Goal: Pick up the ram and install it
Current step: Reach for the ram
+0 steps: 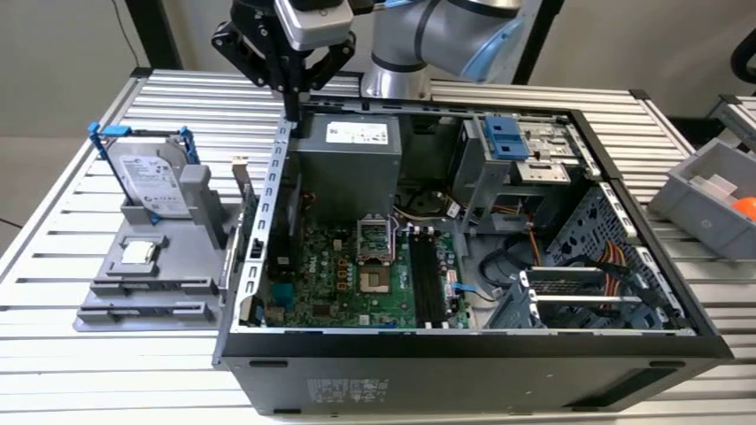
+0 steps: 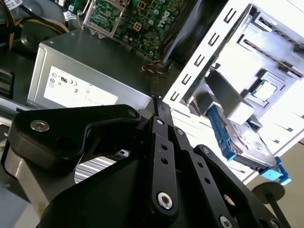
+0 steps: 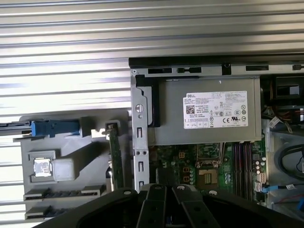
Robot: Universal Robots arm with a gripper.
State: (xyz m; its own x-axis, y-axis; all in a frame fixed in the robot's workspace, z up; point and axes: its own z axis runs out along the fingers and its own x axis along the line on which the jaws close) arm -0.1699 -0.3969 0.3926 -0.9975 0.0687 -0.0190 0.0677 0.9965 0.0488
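Note:
The expansion card is a thin green board standing on edge in the grey fixture [image 1: 154,274], just outside the open computer case's side wall [image 1: 280,177]; in the exterior view the card [image 1: 244,205] shows as a dark narrow strip. My gripper [image 1: 292,108] hangs shut and empty over the back end of that wall, beside the grey power supply [image 1: 345,159]. In the second wrist view the black fingers of the gripper [image 2: 156,102] meet at a point above the power supply [image 2: 90,71]. The black memory slots [image 1: 428,283] lie on the green motherboard [image 3: 190,159].
A silver hard drive in a blue frame [image 1: 151,181] stands upright on the fixture, with a small square silver chip [image 1: 138,252] in front of it. Cables and a drive cage [image 1: 579,292] crowd the case toward the exterior view's right. A grey bin [image 1: 714,199] sits at the far right.

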